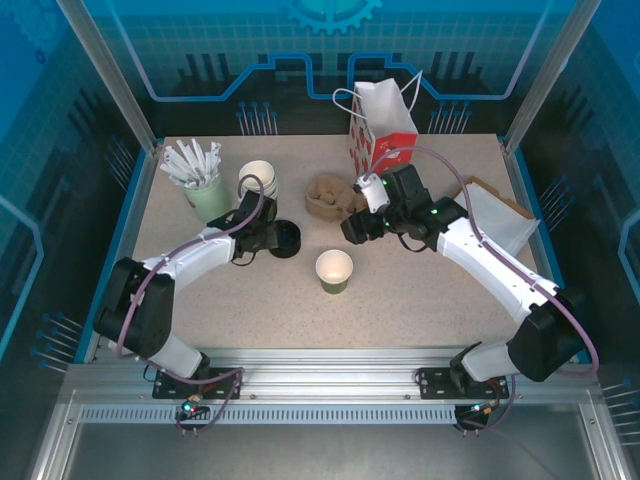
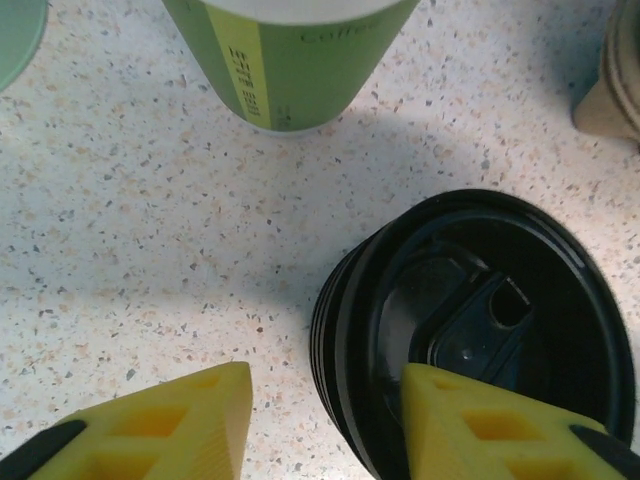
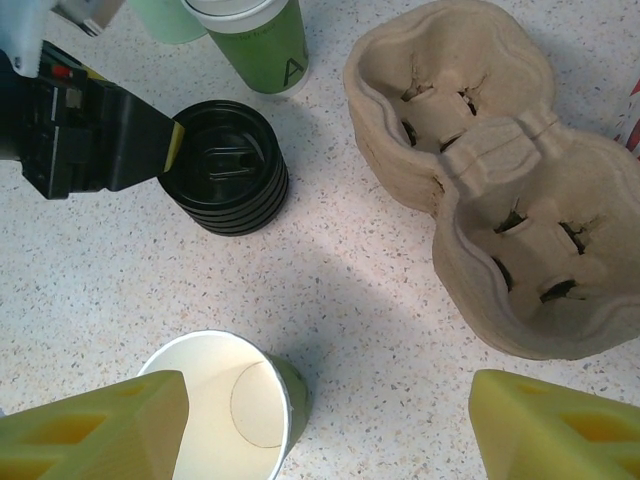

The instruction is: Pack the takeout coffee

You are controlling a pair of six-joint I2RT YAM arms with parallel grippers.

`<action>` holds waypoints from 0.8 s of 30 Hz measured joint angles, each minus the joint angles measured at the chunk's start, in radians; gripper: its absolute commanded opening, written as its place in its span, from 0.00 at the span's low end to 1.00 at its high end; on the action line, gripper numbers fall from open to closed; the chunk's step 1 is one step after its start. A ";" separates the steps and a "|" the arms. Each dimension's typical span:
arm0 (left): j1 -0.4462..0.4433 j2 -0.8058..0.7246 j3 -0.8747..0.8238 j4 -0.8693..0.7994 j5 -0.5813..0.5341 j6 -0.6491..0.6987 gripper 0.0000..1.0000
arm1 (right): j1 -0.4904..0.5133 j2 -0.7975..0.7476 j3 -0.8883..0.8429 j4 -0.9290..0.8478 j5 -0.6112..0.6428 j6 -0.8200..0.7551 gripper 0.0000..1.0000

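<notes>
The olive-green paper cup [image 1: 334, 270] of the takeout coffee stands upright mid-table with no lid on it, its cream inside [image 3: 215, 400] showing. A stack of black lids [image 1: 285, 240] sits to its left. My left gripper [image 1: 272, 240] is low at that stack, jaws open across its near rim. One yellow finger [image 2: 480, 420] lies over the top lid [image 2: 500, 320]; the other finger [image 2: 190, 420] stands clear on the table side. My right gripper [image 1: 350, 228] hovers open above the table [image 3: 330, 400], its left finger [image 3: 100, 430] over the cup's edge, holding nothing.
A brown pulp cup carrier [image 1: 330, 197] lies behind the cup [image 3: 490, 180]. A stack of lidless green cups [image 1: 258, 180] and a pale green holder of white sticks [image 1: 205, 195] stand back left. A red-and-white handled bag [image 1: 385, 125] stands at the back, flat brown paper [image 1: 500, 215] on the right.
</notes>
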 measured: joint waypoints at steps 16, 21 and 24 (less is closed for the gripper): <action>0.000 0.061 0.043 0.008 0.008 0.026 0.23 | 0.002 0.016 0.000 0.000 0.000 0.000 0.76; 0.000 0.063 0.047 0.008 0.014 0.026 0.20 | 0.002 0.016 0.000 0.000 0.000 0.000 0.76; 0.000 0.063 0.053 0.008 0.015 0.026 0.18 | 0.002 0.016 0.000 0.000 0.001 0.000 0.76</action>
